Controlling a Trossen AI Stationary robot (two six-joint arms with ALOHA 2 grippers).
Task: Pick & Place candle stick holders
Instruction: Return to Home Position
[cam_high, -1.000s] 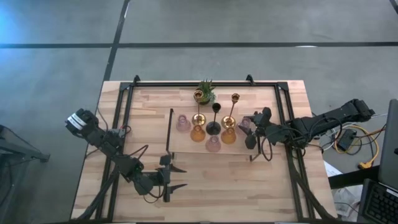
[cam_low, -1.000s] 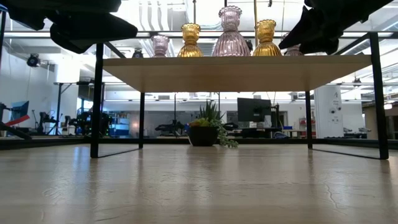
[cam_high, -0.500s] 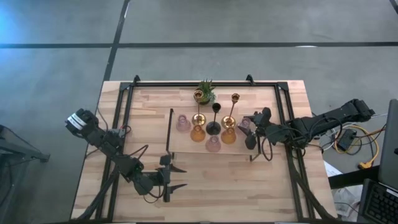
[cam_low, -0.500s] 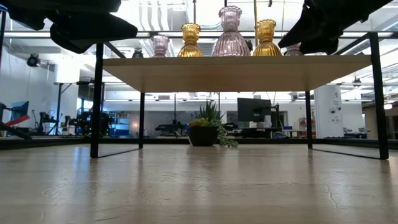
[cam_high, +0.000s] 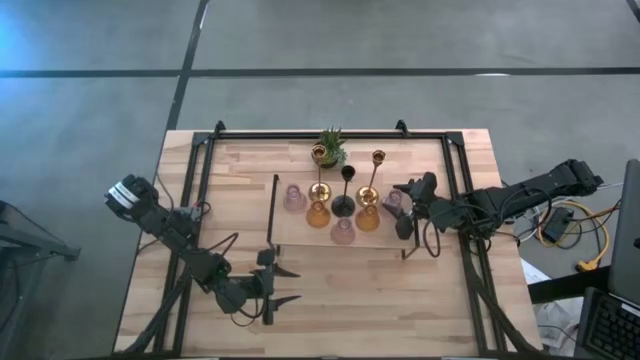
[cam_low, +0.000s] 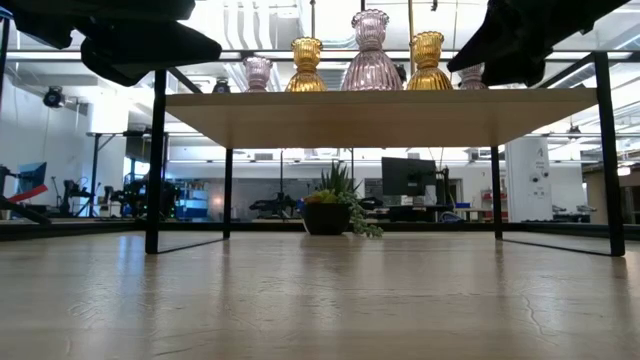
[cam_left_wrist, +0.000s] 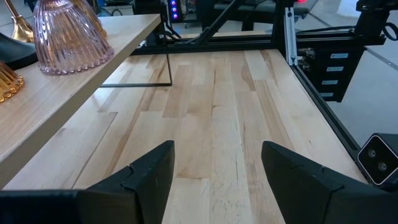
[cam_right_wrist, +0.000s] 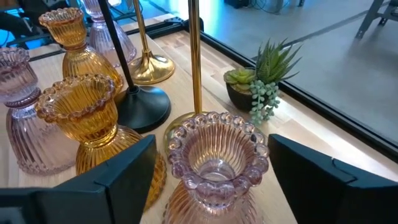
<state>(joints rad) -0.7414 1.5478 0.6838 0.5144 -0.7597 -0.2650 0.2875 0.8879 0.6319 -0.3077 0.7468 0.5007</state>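
Note:
The candle stick holders stand on a raised wooden shelf at the table's middle. There are two tall gold ones, a tall black one, two amber glass ones and pink glass ones. My right gripper is open at the shelf's right end. Its fingers stand on either side of a pink glass holder, with a gap showing on both sides. My left gripper is open and empty over the table's near left part, below the shelf's level.
A small potted green plant stands on the table just behind the shelf. Black frame rails run along the table's left, right and far sides. The shelf's thin black legs stand on the table. Bare wood lies near the front edge.
In the low view my right gripper has opened wider, and more of the pink holder at the shelf's right end now shows beneath it. The holders and my left gripper have kept still.

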